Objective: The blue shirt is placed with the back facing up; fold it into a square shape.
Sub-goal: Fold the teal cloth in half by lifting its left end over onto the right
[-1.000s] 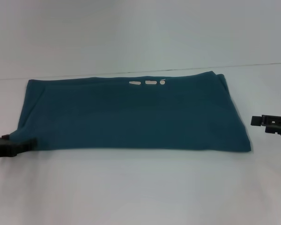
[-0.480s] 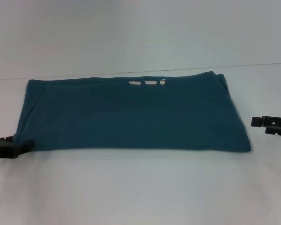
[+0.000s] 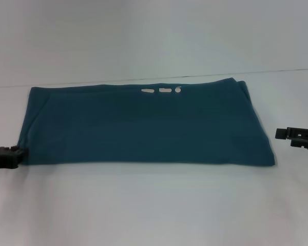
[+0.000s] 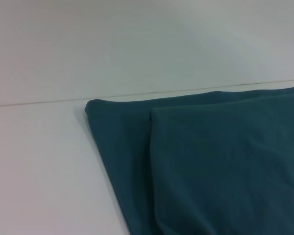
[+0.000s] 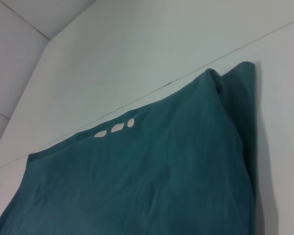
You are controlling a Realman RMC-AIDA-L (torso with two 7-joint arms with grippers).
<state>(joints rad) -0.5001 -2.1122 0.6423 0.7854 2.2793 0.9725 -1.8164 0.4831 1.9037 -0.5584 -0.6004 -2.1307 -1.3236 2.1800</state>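
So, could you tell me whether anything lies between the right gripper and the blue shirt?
Nothing visible does. The right gripper hangs just off the right edge of the blue shirt, with only bare white table between them. The left gripper sits at the shirt's near-left corner.

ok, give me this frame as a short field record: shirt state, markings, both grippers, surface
shirt: blue shirt lies flat, folded into a wide rectangle, not yet square
markings: white marks peek out at the far edge
left gripper: left gripper at the shirt's near left corner, at table level
right gripper: right gripper just off the shirt's right edge, apart from the cloth
surface: white table
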